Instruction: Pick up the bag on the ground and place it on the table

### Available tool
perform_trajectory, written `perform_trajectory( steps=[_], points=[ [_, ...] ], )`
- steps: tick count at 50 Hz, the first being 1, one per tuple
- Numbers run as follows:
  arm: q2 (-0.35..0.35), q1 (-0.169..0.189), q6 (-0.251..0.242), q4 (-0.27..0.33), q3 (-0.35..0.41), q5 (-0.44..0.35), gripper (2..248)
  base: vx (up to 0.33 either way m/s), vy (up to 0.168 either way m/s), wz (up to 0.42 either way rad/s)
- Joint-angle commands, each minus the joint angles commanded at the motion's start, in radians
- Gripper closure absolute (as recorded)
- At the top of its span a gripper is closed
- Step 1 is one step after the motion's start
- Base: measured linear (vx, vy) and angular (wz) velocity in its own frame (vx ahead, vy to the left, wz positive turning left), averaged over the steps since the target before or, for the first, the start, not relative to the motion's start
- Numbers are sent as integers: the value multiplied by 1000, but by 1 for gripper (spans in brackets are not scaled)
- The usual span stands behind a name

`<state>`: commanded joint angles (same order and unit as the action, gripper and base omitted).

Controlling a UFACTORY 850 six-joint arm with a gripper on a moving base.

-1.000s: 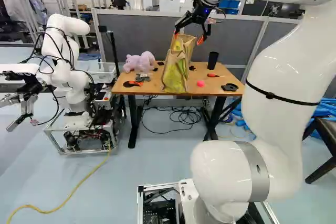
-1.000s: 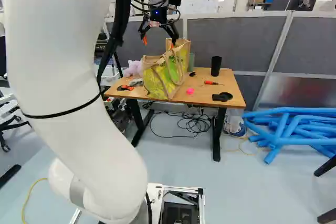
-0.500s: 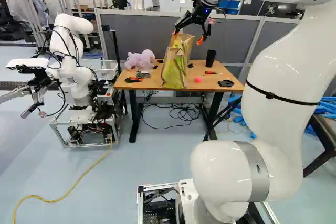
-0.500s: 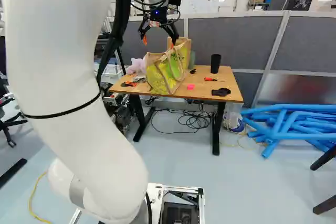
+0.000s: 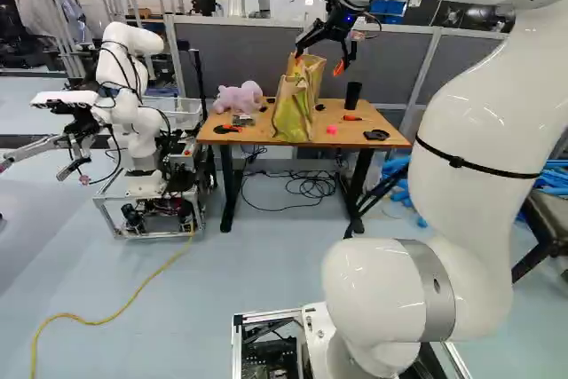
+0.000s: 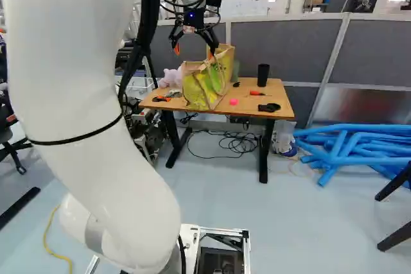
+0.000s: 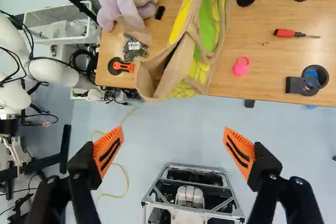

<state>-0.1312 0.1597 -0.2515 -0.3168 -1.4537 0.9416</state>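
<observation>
Since the earlier frame the base has moved, backing off a little from the surface [image 5: 353, 138], while the arm keeps its pose and the bag stays put on the wood. At the left of the left base view stands another robot [image 5: 133, 122]. Next, on the surface, come a pale purple plush toy [image 5: 238, 98] and, nearer the front edge, an orange-and-black tool [image 7: 122, 66]. Then comes the bag [image 5: 290, 113], tan with yellow and green, upright at the front edge with its mouth open. Just above it in the left base view hangs the pincer [image 5: 319, 63], spread wide, with nothing between its orange pads [image 7: 108, 150]. By the wrist view, the bag lies ahead of the gap and apart from both fingertips, its open mouth towards the finger on the toy's side. Further right on the surface are a pink piece [image 7: 241, 66], a dark cup [image 5: 352, 95], a red-handled screwdriver [image 7: 286, 33] and a black ring-shaped item [image 7: 310, 81]. Blue tubes [image 6: 359, 145] lie on the floor beyond the surface's right end.
</observation>
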Motion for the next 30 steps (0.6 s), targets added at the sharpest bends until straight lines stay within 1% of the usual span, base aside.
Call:
perform_trajectory(
  steps=[30],
  points=[
    [0,0,0,0,0,0,3,-136,0,8]
  ],
)
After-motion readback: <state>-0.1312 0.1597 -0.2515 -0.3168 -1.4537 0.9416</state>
